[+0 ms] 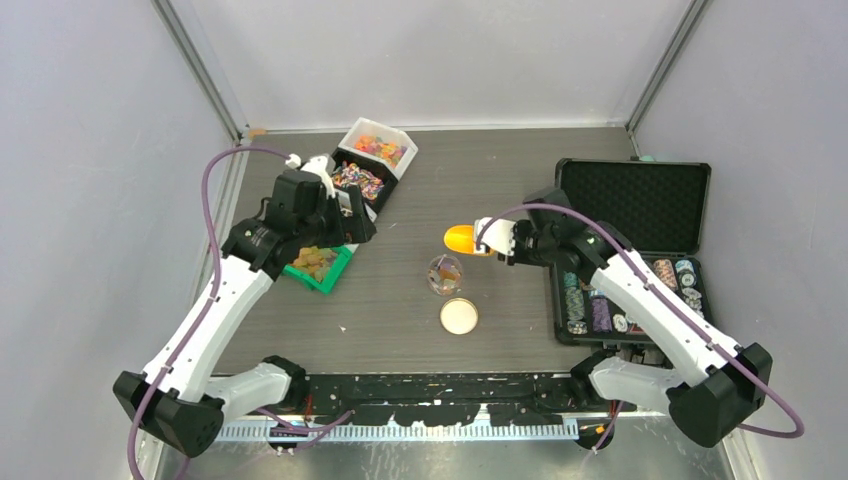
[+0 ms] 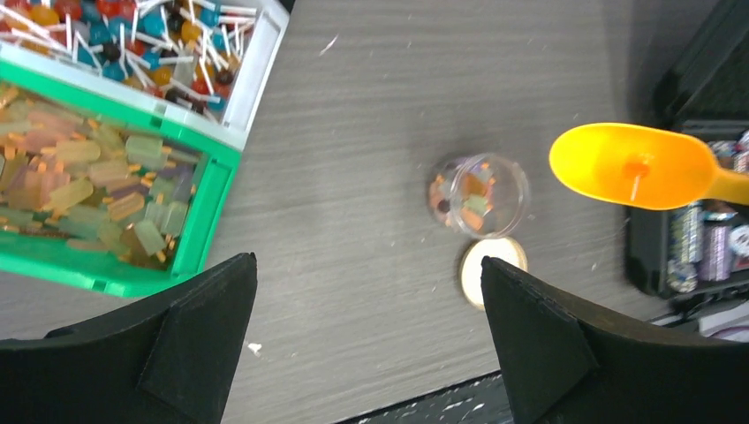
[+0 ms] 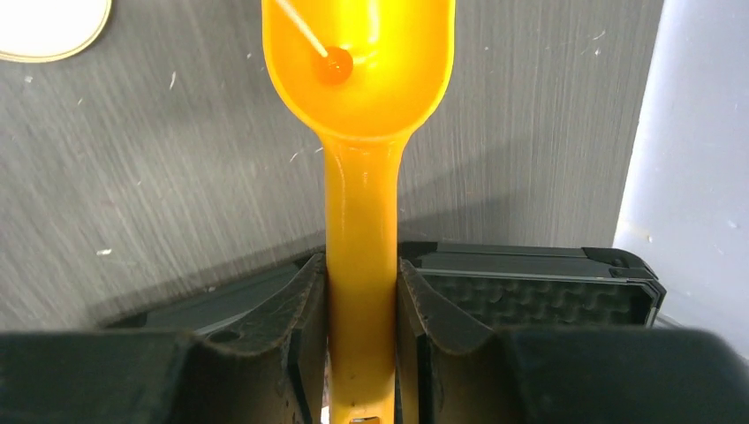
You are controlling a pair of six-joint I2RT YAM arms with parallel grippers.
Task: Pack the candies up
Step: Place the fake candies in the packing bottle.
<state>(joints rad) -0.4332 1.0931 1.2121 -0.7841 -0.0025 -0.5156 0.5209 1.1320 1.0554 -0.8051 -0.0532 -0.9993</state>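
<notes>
Working surface: grey wood-grain table (image 1: 480, 180). At right, open black hard case (image 1: 640, 200) with foam-lined lid and striped poker chips (image 1: 600, 310) racked in the base; no part of the job, likely just parked at the edge. At far left, four stock bins in a row, grouped within the left arm's reach: white bin (image 1: 409, 160) of multicoloured wrapped candies (image 1: 380, 150), dark bin (image 1: 383, 198) of more mixed sweets, white bin of lollipops, and green bin (image 1: 338, 272) of yellow-orange gummy lumps (image 1: 312, 262). Left gripper (image 2: 366, 344) hanging near the bins, jaws spread wide with nothing between them; on the move. Right gripper (image 3: 362, 327) clamped tight on the handle of an orange plastic scoop (image 3: 358, 71), bowl held level and facing up, presumably to stop the load rolling out. Scoop bowl just beyond the small clear plastic cup (image 1: 445, 273), near but not over its mouth. Cup upright at table centre, a few sweets already inside, seemingly well short of full. Round cream lid (image 1: 459, 316) lying flat just nearside of the cup, off so the mouth is open for filling. Smallest item: single orange ball sweet on a white stick (image 3: 335, 64), resting in the scoop bowl. Next step, as a guess: carry the bowl over the cup and tip.
</notes>
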